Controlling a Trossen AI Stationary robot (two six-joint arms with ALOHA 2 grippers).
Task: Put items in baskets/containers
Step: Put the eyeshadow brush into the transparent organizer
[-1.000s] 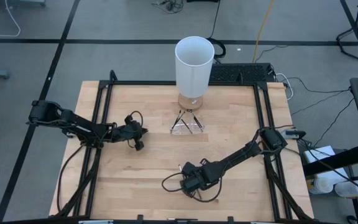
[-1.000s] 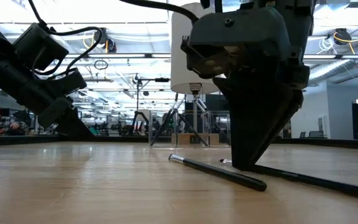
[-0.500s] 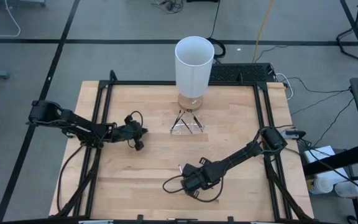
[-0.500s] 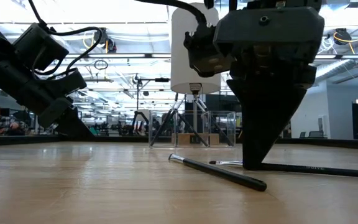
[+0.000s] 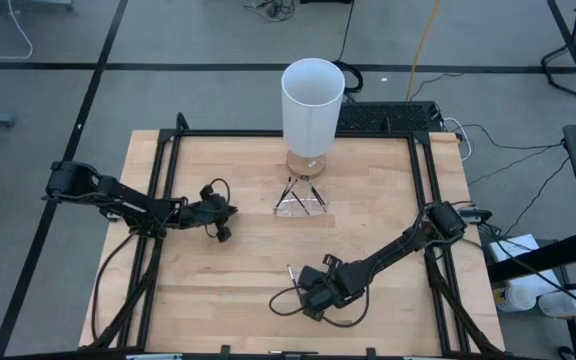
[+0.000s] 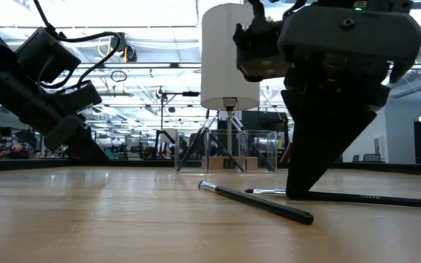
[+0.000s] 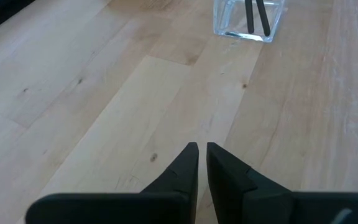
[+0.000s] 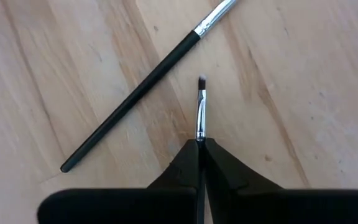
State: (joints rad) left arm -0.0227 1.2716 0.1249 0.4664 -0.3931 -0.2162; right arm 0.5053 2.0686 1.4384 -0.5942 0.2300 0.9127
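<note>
High view, table: wooden table (image 5: 228, 270) with the white cylinder (image 5: 312, 105) standing at its far edge; every place below is given from that cylinder.
Clear container (image 5: 300, 198): just in front of the cylinder's foot, upright, with several thin dark brushes leaning inside it.
My right gripper (image 5: 306, 300): well in front of the cylinder, near the table's front edge, tips down at the wood, fingers (image 8: 188, 163) clenched on the handle of a thin brush.
Gripped brush (image 8: 200, 112): lies low along the wood, pale tip sticking out ahead of my fingers.
Loose brush (image 8: 148, 81): thicker and black with a silver ferrule, flat on the wood just beside the gripped one, apart from my fingers.
My left gripper (image 5: 222, 232): to the cylinder's front-left, above bare wood, fingers (image 7: 188, 165) pressed nearly together with nothing between them.
</note>
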